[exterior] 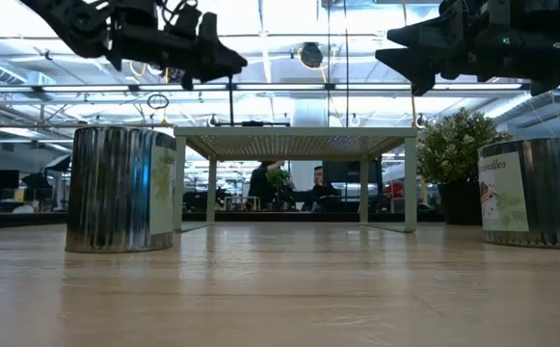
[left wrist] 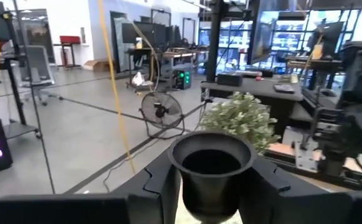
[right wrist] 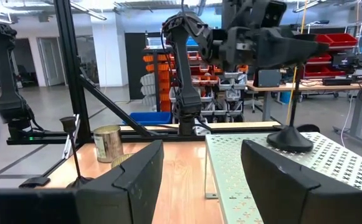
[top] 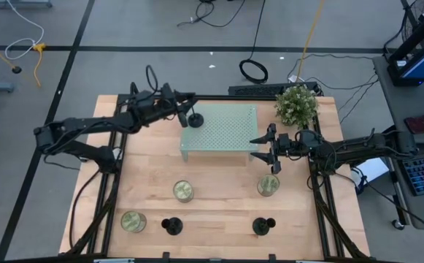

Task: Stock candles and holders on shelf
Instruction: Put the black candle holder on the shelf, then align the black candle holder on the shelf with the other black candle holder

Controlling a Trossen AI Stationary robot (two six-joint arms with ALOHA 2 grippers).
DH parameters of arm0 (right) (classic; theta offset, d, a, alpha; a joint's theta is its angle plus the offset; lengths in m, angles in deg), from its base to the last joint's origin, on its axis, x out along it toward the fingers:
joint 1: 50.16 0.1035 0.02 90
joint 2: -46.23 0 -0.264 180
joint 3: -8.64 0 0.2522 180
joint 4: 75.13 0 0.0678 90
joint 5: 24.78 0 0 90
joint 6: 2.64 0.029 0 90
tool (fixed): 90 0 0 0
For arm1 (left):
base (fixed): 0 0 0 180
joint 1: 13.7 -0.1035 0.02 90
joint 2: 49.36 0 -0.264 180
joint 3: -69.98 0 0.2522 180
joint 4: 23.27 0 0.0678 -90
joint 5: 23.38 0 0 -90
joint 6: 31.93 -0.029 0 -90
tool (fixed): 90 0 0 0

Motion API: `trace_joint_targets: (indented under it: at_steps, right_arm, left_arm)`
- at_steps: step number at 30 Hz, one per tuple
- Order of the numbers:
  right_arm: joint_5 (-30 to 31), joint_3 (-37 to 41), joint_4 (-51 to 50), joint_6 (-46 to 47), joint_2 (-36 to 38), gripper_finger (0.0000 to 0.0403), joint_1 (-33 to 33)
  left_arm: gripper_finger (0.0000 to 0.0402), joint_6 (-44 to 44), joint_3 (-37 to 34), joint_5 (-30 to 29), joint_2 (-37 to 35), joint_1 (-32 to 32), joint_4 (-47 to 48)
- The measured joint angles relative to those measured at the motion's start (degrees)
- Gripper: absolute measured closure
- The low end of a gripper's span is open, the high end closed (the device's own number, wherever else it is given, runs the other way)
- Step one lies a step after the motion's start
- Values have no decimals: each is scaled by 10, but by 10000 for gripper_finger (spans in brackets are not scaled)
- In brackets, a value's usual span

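One black holder [top: 195, 120] stands on the far left corner of the mint-green shelf [top: 222, 135]. My left gripper [top: 184, 106] is shut on its top. Two more holders [top: 171, 226] [top: 263, 226] stand on their disc bases near the table's front edge. Three glass candles [top: 183, 191] [top: 268, 185] [top: 133, 221] stand on the table in front of the shelf. My right gripper [top: 270, 150] is open and empty, off the shelf's right end and above the right candle. My left gripper pinches the holder's small cup top [left wrist: 212, 163] between its two fingers [left wrist: 162, 186], one on each side. The fingers come level from the table's left side. The holder stands upright, with its disc base [right wrist: 290, 140] on the shelf's perforated top.
A bushy potted plant [top: 296, 104] stands at the far right corner of the table, behind my right gripper. The shelf stands on short legs with open room under it [exterior: 294, 193]. People sit in the room beyond the table [exterior: 318, 183].
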Motion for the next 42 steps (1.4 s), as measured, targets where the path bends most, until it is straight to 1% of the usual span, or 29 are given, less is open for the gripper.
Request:
trace_joint_targets:
  at_steps: [4, 7, 11, 14, 18, 24, 29, 31, 37, 39, 42]
  right_arm:
    - [0, 0, 0, 0, 0, 195, 0]
    - [0, 0, -1, -4, 0, 195, 0]
    - [-3, 0, -1, -13, 0, 195, 0]
    - [-20, 0, -1, -14, 0, 195, 0]
    - [-73, 0, -1, -19, 0, 185, 0]
    - [-164, 0, -1, -26, 0, 152, 0]
    - [-241, 0, -1, 17, 0, 129, 0]
    - [-259, 0, -1, 37, 0, 127, 3]
    - [-271, 0, -7, 50, 0, 132, 42]
    - [-289, 0, -15, 44, 0, 132, 62]
    - [-315, 0, -35, 25, 0, 131, 101]
  left_arm:
    - [271, -2, 0, -3, 6, -18, 4]
    - [267, -19, 0, -5, 5, -21, 7]
    - [248, -35, 0, 0, 5, -19, 10]
    - [226, -43, 0, 8, 5, -15, 12]
    - [195, -48, 0, 8, 5, -13, 20]
    - [158, -49, 0, 0, 5, -9, 58]
    - [136, -74, 0, -20, -12, 7, 85]
    - [129, -75, 0, -33, -30, 14, 110]
    - [123, -77, 0, -80, -94, 35, 234]
    - [123, -76, 0, -79, -114, 47, 270]
    - [123, -104, 0, -53, -146, 73, 324]
